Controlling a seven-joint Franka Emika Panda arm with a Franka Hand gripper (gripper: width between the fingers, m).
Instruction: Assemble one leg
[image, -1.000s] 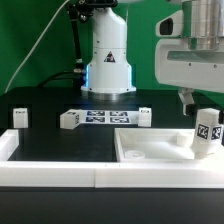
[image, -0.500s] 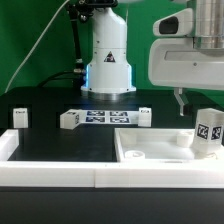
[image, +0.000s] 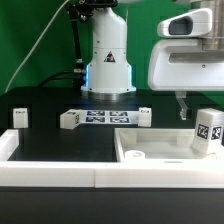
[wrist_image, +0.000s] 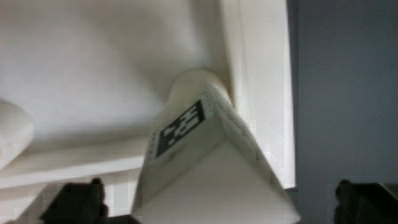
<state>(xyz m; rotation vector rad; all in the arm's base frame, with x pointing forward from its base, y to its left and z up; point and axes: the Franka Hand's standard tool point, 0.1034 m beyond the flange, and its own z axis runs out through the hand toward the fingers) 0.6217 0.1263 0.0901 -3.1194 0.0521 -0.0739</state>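
**A:** Exterior view first. Where is the leg?

**B:** The leg stands upright near the exterior view's right edge, on the flat white part, with its tag facing the camera. The gripper hangs above it and just to its left, not touching. The gripper's body is cut off by the frame, and only one finger shows clearly, so that view doesn't tell how the jaws stand.

**A:** And the wrist view?

**B:** The leg fills the middle, close and blurred, and its tag is only dark squares. The two dark fingertips are cropped at the frame edge. They are spread wide, one on either side of the leg, and neither touches it.
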